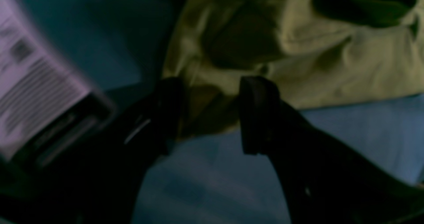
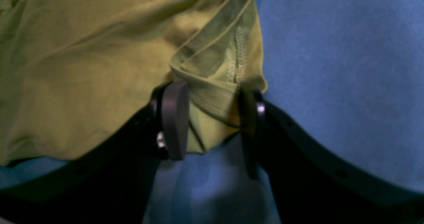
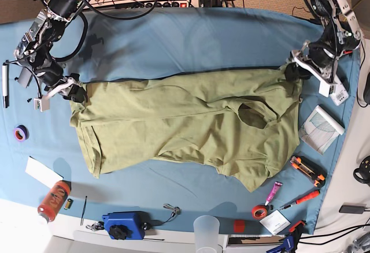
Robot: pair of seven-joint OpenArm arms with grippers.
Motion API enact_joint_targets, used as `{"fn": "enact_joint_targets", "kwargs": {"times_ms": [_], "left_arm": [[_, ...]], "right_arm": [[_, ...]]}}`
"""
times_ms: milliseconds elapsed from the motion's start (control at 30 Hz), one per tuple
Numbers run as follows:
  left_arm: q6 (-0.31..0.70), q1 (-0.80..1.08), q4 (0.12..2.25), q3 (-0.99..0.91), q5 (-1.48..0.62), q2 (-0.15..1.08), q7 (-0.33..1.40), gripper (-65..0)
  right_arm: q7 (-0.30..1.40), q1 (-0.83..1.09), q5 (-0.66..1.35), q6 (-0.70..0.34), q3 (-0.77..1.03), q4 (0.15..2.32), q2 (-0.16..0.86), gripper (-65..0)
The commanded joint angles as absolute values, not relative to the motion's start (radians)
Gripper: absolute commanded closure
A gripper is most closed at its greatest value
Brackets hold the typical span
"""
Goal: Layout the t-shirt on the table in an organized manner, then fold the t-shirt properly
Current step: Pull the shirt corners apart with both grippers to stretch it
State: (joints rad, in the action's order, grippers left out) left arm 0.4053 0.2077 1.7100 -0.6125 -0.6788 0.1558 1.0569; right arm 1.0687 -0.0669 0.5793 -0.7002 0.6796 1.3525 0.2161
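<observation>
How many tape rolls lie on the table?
2: in the base view, a purple roll by the table's left edge and a red roll near the front right corner. More may be hidden.

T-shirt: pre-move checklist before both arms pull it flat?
1. Right gripper has the t-shirt hem corner between its fingers: ok.
2. Right jaws clamped on cloth: not ok, gap visible.
3. Left gripper straddles a shirt edge: ok.
4. Left grip closed: not ok, fingers apart.
5. Shirt lies flat: not ok, wrinkled, one sleeve folded over.
6. Table free behind the shirt: ok.
</observation>
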Motion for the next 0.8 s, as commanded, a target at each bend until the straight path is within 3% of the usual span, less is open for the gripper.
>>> {"fn": "enact_joint_targets", "kwargs": {"times_ms": [0, 100, 200, 233, 500, 767], "left_arm": [[0.408, 0.196, 1.705, -0.613, -0.683, 0.163, 1.08, -30.0], [0.4, 0.185, 1.67, -0.613, -0.672, 0.164, 1.085, -23.0], [0.401, 0.188, 1.664, -0.614, -0.673, 0.164, 1.101, -4.8], [0.401, 0.188, 1.664, -0.614, -0.673, 0.164, 1.111, 0.0], [0.401, 0.188, 1.681, -0.619, -0.818, 0.169, 1.232, 0.0], [0.401, 0.205, 1.7, -0.645, -0.832, 0.191, 1.256, 0.0]], "right_arm": [[1.056, -0.084, 0.579, -0.698, 0.682, 1.366, 0.233, -24.8], [1.051, -0.086, 0.577, -0.698, 0.682, 1.366, 0.233, -16.4], [1.05, -0.086, 0.552, -0.698, 0.682, 1.366, 0.233, -1.3], [1.05, -0.086, 0.549, -0.698, 0.682, 1.366, 0.236, 0.0], [1.087, -0.085, 0.587, -0.698, 0.683, 1.404, 0.316, 0.0], [1.147, -0.025, 0.639, -0.698, 0.723, 1.505, 0.31, 0.0]]}}
